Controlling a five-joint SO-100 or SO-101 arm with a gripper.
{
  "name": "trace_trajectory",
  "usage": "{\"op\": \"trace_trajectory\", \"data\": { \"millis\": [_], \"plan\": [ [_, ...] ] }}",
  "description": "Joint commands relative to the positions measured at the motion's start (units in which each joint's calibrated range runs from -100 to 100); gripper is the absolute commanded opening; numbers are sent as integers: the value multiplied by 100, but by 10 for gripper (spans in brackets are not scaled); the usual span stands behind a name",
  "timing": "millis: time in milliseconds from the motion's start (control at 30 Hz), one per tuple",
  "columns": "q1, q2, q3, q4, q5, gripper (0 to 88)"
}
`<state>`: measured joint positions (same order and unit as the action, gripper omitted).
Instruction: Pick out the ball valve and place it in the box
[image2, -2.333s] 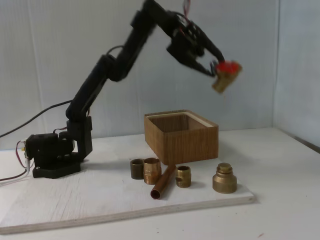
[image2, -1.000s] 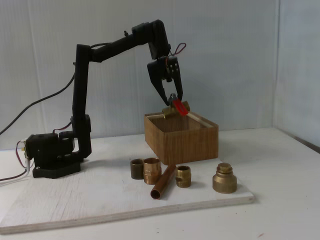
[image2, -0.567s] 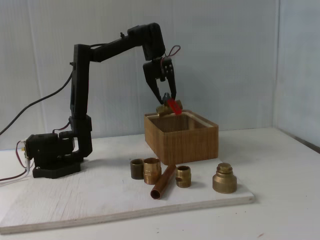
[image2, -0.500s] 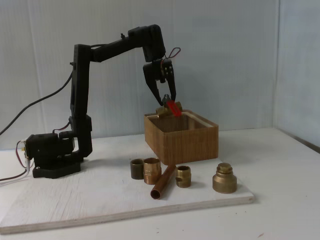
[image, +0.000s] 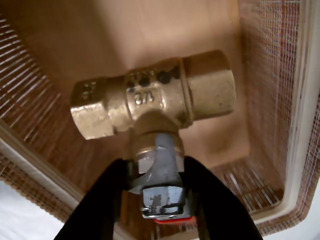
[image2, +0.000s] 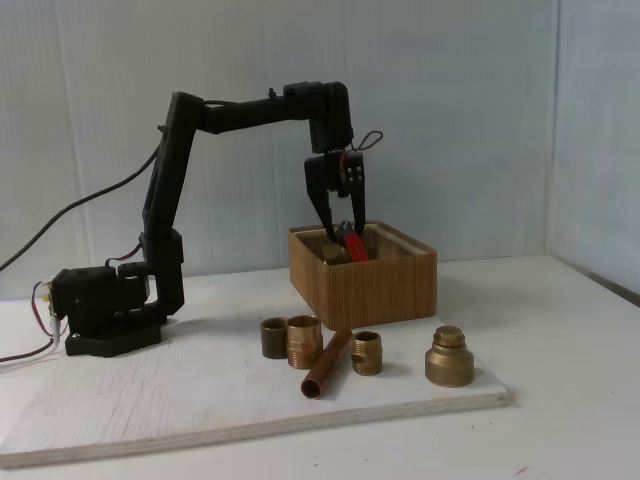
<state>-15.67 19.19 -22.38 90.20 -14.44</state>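
Note:
The ball valve (image: 155, 100) is a brass body with a silver nut and a red lever handle. My gripper (image: 161, 200) is shut on its stem and handle, with the body hanging crosswise over the inside of the box (image: 300, 125). In the fixed view my gripper (image2: 343, 238) points straight down into the brown ribbed box (image2: 385, 285), and the ball valve (image2: 350, 247) sits partly below the pale rim, its red handle showing. Whether the valve touches the box floor is hidden.
In front of the box on the white board (image2: 150, 400) lie two brass threaded fittings (image2: 292, 338), a copper pipe piece (image2: 327, 364), a small brass fitting (image2: 366, 353) and a larger brass fitting (image2: 449, 357). The arm base (image2: 105, 310) stands at the left.
The arm has moved right and lowered. The valve went from hovering at the box's back left rim to hanging inside the box opening, still held.

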Motion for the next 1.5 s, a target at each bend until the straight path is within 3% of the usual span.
{"op": "trace_trajectory", "data": {
  "millis": [0,800,1033,1467],
  "plan": [
    [25,-49,-82,-148,15,14],
    [-42,349,-64,-225,41,23],
    [-42,349,-55,-217,150,129],
    [-160,264,-524,240,155,133]
  ]
}}
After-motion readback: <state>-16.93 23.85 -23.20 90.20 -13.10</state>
